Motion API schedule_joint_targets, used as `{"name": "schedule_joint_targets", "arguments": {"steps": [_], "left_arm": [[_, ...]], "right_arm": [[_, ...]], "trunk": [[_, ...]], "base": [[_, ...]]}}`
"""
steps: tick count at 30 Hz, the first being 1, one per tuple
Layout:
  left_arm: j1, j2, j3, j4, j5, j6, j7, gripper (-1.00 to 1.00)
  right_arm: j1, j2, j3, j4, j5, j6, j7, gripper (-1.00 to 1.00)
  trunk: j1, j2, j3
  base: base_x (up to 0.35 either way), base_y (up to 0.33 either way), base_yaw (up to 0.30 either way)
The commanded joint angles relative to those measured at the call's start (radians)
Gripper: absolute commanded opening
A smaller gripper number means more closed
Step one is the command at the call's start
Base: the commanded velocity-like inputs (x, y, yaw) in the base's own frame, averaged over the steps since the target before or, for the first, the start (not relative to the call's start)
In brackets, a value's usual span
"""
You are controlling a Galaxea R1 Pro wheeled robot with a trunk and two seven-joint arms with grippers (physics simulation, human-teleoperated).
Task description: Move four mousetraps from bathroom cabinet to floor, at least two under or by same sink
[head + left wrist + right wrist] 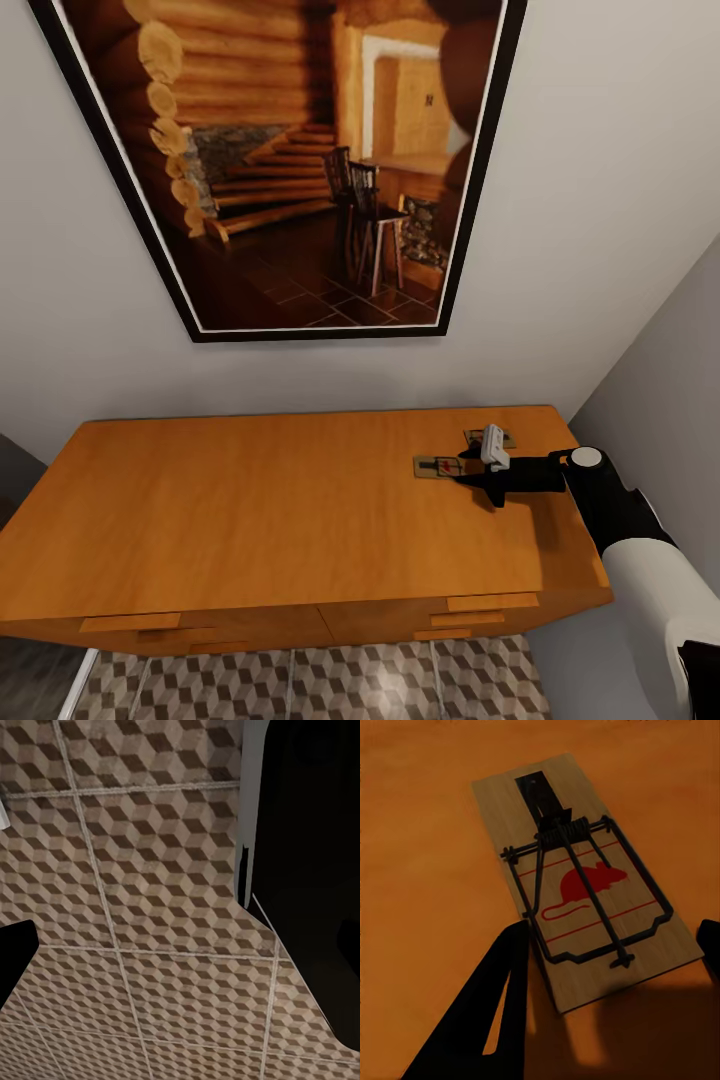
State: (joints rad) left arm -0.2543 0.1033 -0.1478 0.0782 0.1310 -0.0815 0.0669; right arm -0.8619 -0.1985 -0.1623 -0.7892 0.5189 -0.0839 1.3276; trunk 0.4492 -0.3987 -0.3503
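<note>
Mousetraps lie on the flat top of the cabinet (300, 500), an orange-brown wooden chest standing against a pale wall. Two show in the head view, both near the cabinet's right end. The nearer mousetrap (438, 467) lies flat with its long axis running along the cabinet's length. A second mousetrap (478, 437) sits just behind it toward the wall, partly hidden by the arm.

The right gripper (611, 967) is low over the nearer mousetrap (585, 881), its jaws spread apart, one dark finger at each long side of the board's near end. On the board are a red mouse mark and dark wire, its spring toward the far end.

Above the cabinet hangs a framed picture (290, 160) of a log interior.

The left wrist view looks onto the bathroom floor (150, 907); I cannot tell how the left gripper's jaws stand.
</note>
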Motion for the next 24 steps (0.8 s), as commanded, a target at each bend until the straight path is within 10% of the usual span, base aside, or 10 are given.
{"name": "schedule_joint_targets", "arguments": {"steps": [1, 24], "left_arm": [[-0.002, 0.0, -0.009, 0.004, 0.01, -0.008, 0.0, 1.0], [-0.002, 0.0, -0.009, 0.004, 0.01, -0.008, -0.001, 1.0]], "right_arm": [[0.0, 0.001, -0.003, 0.012, 0.013, -0.009, 0.001, -1.0], [0.0, 0.001, -0.016, -0.031, 0.003, 0.053, 0.009, -1.0]], "trunk": [[0.001, -0.001, -0.002], [0.001, -0.001, -0.002]], "base": [[0.0, 0.0, 0.0], [0.0, 0.0, 0.0]]}}
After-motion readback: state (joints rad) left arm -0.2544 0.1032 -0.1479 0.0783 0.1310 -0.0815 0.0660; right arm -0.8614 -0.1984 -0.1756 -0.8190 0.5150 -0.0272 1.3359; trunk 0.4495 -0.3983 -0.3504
